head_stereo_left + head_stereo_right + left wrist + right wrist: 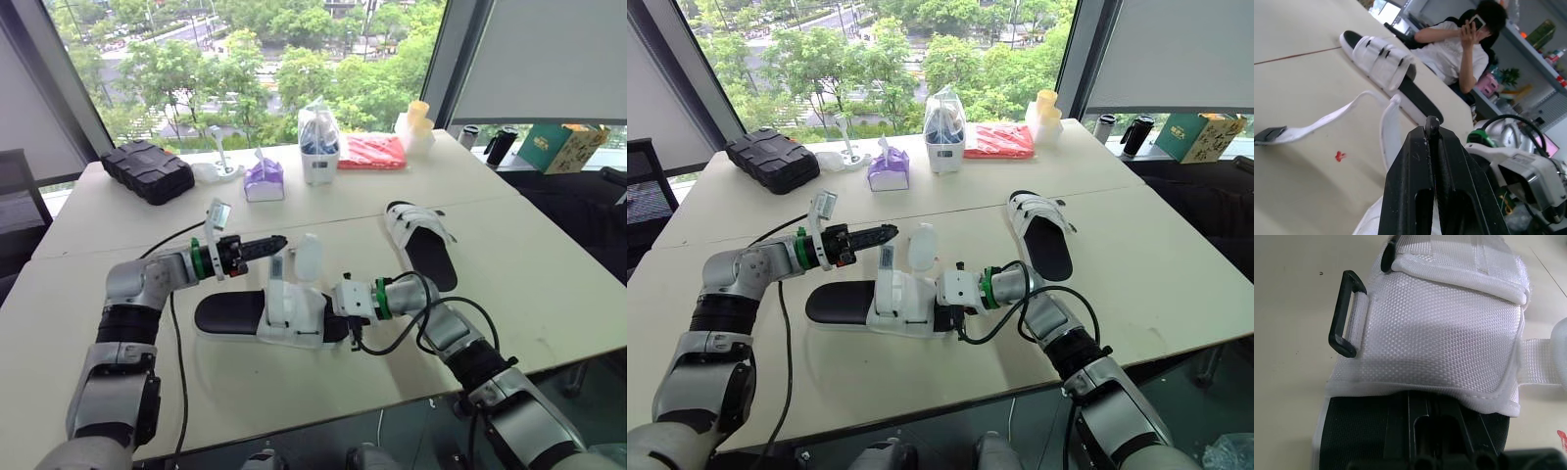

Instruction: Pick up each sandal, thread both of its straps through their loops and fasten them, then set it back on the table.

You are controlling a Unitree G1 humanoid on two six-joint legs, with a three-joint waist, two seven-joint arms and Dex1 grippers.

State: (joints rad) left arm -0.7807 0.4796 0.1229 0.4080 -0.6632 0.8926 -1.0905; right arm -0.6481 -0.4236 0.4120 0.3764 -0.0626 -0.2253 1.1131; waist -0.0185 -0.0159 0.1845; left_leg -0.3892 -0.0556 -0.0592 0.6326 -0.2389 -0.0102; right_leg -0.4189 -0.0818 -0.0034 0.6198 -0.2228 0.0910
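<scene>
The near sandal (pixel 230 313), black sole with a white upper, lies on the table in front of me with its straps undone. One strap (pixel 277 276) stands upright with a dark tip; in the left wrist view it arches up above the table. My left gripper (pixel 279 240) hovers shut just above the upright strap, with nothing between its fingers (pixel 1422 161). At this sandal's right end my right gripper (pixel 333 323) is shut on the sole under the white upper (pixel 1440 342), beside a black loop (pixel 1344 313). The second sandal (pixel 423 243) lies further right.
Along the far edge stand a black case (pixel 147 169), a purple tissue pack (pixel 263 180), a white container (pixel 318 149), a red packet (pixel 372 152) and yellow cups (pixel 418 119). A black cable (pixel 176 343) crosses the near table. A person (pixel 1462 49) sits beyond the table.
</scene>
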